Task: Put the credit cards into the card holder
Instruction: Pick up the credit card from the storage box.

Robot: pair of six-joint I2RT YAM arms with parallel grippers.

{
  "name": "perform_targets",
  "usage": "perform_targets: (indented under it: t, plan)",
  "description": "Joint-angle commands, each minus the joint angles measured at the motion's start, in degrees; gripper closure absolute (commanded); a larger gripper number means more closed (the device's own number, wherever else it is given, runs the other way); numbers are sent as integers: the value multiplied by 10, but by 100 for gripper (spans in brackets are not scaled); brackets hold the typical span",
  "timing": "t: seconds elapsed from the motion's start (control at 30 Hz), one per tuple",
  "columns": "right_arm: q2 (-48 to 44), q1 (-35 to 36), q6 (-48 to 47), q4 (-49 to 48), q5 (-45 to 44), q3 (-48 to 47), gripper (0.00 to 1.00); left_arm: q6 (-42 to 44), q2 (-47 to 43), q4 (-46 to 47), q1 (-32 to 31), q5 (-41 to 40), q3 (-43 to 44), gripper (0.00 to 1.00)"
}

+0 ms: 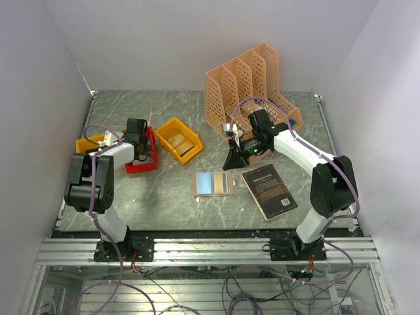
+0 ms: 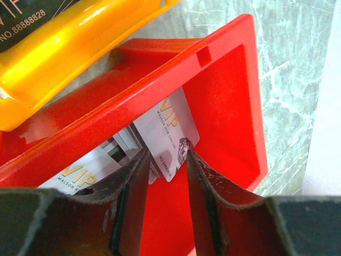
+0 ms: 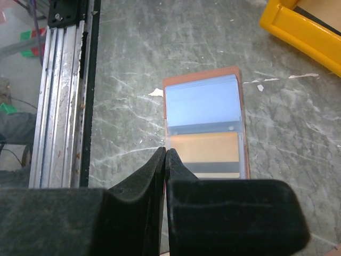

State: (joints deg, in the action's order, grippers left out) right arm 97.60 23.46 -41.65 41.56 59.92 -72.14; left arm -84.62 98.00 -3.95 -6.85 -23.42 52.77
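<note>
Step in hand: I was on the pick-up, taking a card out of the red bin [image 2: 229,96] for the card holder [image 1: 213,184].
Left claw [image 2: 166,157]: inside the bin, jaws apart, one finger on each side of the lower end of a white VIP card [image 2: 168,128]; I saw no pinch on it.
Credit cards [image 2: 80,173]: more lay under it in the same bin; a tan card [image 3: 210,152] sat in a holder pocket.
Card holder: opened flat on the surface [image 1: 164,190] between the arms, well apart from the bin.
Right claw [image 3: 165,152]: closed, empty, above the holder's edge.
Next move: as I judged it, close squarely on the card's end, then lift it clear of the bin wall without dragging the stack.
</note>
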Motion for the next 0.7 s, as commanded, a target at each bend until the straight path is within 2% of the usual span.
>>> perform_targets:
  t: [0.0,0.43,0.57,0.67]
  plan:
    - [6,-3,-12,7,4,-16,97,18,-29,37,-3,-31,1,56]
    - [5,-2,-15,11,4,-18,97,38,-22,87,-3,-23,-5,68]
    - [4,-2,-17,13,3,-18,97,44,-18,86,-3,-20,-3,68]
    - [4,-3,-18,13,5,-18,97,35,-23,43,-3,-21,3,64]
